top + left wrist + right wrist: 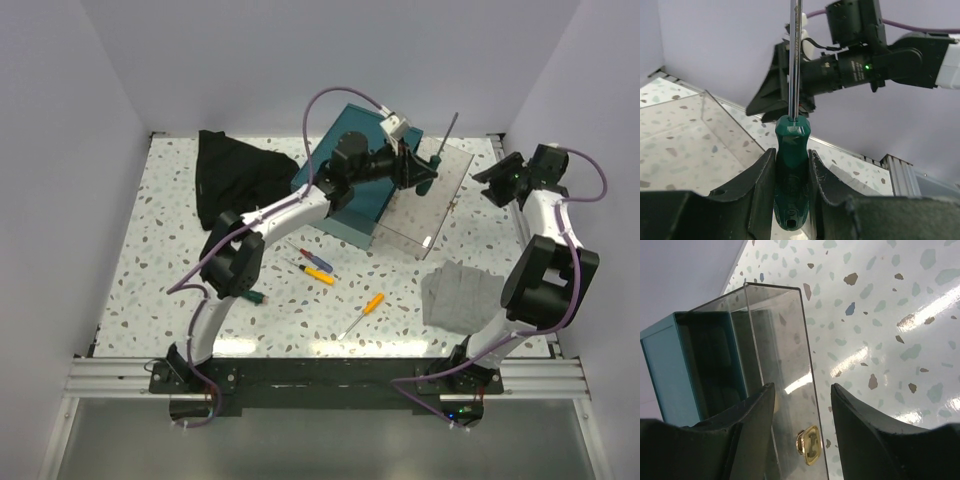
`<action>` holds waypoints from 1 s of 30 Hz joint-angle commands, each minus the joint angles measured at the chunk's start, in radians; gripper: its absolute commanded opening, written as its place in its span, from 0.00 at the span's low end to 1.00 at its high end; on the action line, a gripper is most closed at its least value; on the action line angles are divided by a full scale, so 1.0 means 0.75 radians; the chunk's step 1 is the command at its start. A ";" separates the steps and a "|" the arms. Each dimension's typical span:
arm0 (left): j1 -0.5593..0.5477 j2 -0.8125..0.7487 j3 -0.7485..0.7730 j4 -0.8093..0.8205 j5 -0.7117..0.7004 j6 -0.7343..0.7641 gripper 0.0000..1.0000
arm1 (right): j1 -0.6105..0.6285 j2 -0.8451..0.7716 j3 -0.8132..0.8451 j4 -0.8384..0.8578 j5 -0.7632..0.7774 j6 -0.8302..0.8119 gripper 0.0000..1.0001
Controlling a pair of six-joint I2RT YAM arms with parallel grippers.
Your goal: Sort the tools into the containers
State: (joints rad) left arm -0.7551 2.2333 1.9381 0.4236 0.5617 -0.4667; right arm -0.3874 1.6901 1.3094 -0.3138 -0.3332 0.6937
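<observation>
Inside left end effector (791,152): green screwdriver (790,187)

The shaft of the green-handled screwdriver (791,150) leaves the left wrist view at 12 o'clock, hiding its tip from us; 2 black fingers (760,190) cover the handle's flanks. From above, the left arm (290,213) masks part of the dark-teal rectangular hard case (365,210), and a small dark-green item (258,297) at its elbow is too small to name. The clear plastic rectangular box (785,355) exits the right wrist view at 6 o'clock.
</observation>
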 commanded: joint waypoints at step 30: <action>0.108 -0.292 0.226 -0.280 -0.119 0.410 0.65 | 0.070 -0.380 0.089 0.140 -0.539 -0.423 0.63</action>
State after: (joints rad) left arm -0.7979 2.1899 2.0346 0.2676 0.4999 -0.2268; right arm -0.4042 1.5269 1.3117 -0.2642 -0.5446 0.5789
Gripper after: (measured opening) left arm 0.642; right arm 0.603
